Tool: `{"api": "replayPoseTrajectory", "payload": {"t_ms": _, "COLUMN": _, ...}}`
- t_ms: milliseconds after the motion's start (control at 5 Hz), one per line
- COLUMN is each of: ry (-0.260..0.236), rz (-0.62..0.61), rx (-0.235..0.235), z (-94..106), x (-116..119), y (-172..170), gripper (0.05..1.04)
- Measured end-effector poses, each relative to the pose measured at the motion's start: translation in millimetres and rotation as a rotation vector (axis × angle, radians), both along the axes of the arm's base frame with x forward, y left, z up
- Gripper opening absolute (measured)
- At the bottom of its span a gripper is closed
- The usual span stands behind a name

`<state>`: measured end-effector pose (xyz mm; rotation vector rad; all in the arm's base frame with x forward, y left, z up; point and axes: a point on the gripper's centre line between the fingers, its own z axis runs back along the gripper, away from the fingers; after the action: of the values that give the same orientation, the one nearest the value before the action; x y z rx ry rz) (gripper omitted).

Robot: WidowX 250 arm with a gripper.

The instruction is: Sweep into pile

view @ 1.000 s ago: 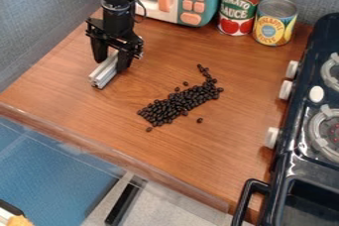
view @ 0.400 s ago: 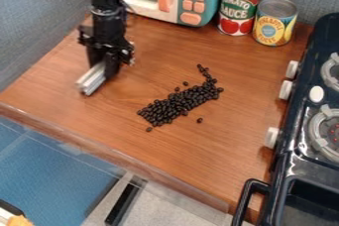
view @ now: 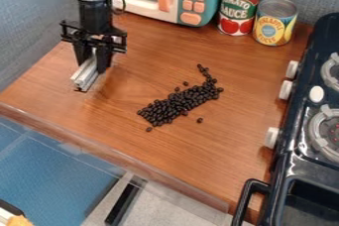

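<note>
Dark beans (view: 173,106) overlap, hard to count; claw (view: 92,65) clamped on silvery bar (view: 84,76), hiding its upper end

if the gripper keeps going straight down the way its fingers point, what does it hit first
Probably the wooden counter, met first by the metal bar held in the gripper; the remaining gap is unclear.
</note>
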<state>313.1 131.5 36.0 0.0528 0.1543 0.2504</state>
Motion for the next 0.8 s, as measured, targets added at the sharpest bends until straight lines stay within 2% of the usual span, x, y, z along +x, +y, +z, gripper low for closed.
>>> {"api": "replayPoseTrajectory", "payload": {"t_ms": 400, "ry": 0.014, "rz": 0.259, "rx": 0.105, "z": -21.3, "x": -18.0, "y": -12.4, "gripper": 0.387}}
{"api": "replayPoseTrajectory", "payload": {"t_ms": 600, "ry": 0.008, "rz": 0.266, "rx": 0.122, "z": -24.0, "x": -27.1, "y": -23.5, "gripper": 0.387}}
{"api": "replayPoseTrajectory", "payload": {"t_ms": 800, "ry": -0.004, "rz": 0.313, "rx": 0.104, "z": -24.7, "x": -39.3, "y": -31.4, "gripper": 0.387}}
